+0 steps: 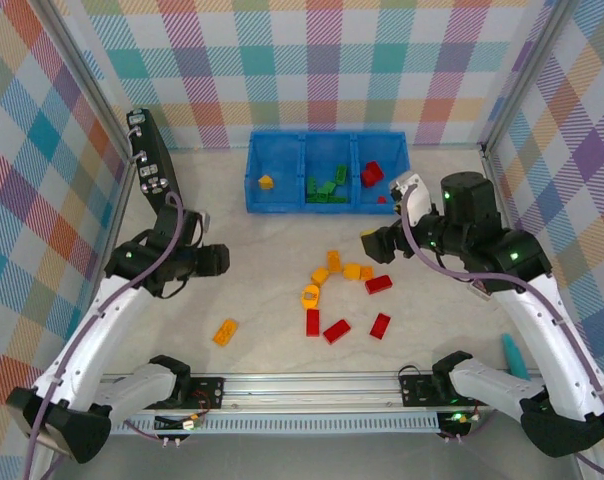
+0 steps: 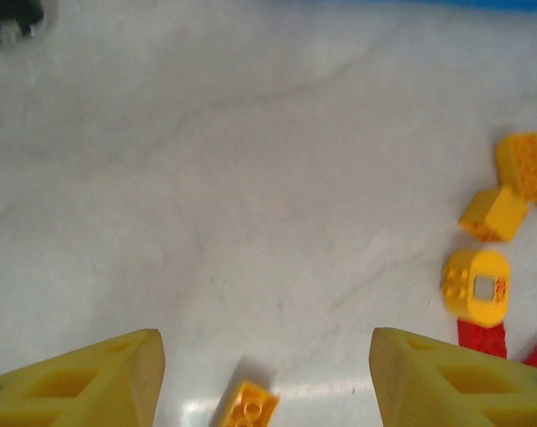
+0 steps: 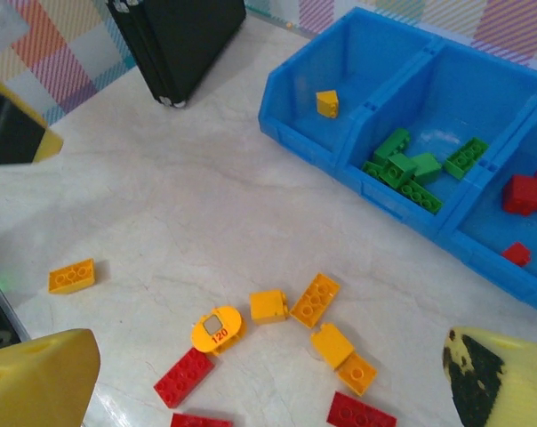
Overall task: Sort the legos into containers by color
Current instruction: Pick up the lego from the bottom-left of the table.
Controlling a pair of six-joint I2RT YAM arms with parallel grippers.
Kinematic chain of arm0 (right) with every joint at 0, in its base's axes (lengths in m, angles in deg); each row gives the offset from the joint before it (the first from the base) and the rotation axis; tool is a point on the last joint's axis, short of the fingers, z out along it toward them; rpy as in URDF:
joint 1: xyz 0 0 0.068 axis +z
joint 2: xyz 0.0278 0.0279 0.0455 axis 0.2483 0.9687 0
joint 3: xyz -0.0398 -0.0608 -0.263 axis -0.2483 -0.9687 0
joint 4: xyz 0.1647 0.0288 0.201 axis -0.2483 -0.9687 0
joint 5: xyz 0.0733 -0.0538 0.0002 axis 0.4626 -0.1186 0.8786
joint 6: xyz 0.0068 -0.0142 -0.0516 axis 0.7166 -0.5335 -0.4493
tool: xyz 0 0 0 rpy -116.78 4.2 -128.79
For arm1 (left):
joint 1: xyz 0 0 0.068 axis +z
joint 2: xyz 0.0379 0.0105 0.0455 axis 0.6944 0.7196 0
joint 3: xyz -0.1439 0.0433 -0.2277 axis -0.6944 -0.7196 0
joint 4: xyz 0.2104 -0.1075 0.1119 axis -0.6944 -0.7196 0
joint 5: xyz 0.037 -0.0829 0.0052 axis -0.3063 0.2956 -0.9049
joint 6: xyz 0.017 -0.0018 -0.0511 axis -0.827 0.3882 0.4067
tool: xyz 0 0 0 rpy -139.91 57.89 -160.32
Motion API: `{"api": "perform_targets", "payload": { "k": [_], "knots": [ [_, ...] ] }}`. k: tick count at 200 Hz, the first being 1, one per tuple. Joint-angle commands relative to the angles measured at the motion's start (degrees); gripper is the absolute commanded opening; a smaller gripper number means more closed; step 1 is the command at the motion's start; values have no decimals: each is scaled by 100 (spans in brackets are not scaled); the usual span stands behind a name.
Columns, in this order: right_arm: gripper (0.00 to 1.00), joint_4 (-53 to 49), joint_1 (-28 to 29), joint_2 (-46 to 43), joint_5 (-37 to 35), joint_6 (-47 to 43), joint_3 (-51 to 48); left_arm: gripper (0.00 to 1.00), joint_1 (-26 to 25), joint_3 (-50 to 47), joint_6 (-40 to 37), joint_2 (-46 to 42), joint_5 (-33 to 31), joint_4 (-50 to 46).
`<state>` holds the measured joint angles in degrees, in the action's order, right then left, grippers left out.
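Left gripper (image 2: 264,356), fingers spread and empty, is hovering above the small orange studded plastic brick (image 2: 251,409); centring it first seems wise. Right gripper (image 3: 270,360) is gaping wide.

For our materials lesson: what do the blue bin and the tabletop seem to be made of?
Bin: probably moulded plastic, glossy, with even blue colour and soft highlights. Tabletop: pale, faintly veined, slightly reflective; marble or a printed laminate, can't tell which.
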<state>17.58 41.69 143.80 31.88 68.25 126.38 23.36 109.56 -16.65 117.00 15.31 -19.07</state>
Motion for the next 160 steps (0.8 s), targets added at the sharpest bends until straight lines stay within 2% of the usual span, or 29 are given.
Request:
{"api": "perform_targets", "payload": {
  "k": [1, 9, 19, 36, 63, 78, 108, 128, 160],
  "knots": [
    [99, 350, -25, 94, 412, 147, -15, 63, -56, -75, 388, -98, 218, -523],
    [99, 380, -24, 113, 442, 266, -50, 64, -64, -95, 529, -19, 202, -621],
    [99, 424, -24, 114, 469, 307, -121, 69, -118, -241, 768, 23, 234, -630],
    [99, 482, -24, 97, 489, 381, -232, 73, -283, -777, 1378, -166, 353, -329],
    [99, 613, -20, 30, 481, 430, -420, 72, -506, -1892, 2759, -1164, -85, 255],
    [99, 681, -20, 28, 486, 416, -484, 71, -602, -2337, 3292, -1730, -446, 274],
    [99, 746, -24, 164, 589, 419, -504, 70, -806, -2559, 3535, -2119, -1036, -77],
    [99, 805, -24, 266, 663, 449, -501, 70, -984, -2665, 3603, -1980, -1054, -3],
    [99, 853, -24, 348, 680, 492, -509, 71, -1552, -2953, 4053, -1612, -1245, 329]
  ]
}}
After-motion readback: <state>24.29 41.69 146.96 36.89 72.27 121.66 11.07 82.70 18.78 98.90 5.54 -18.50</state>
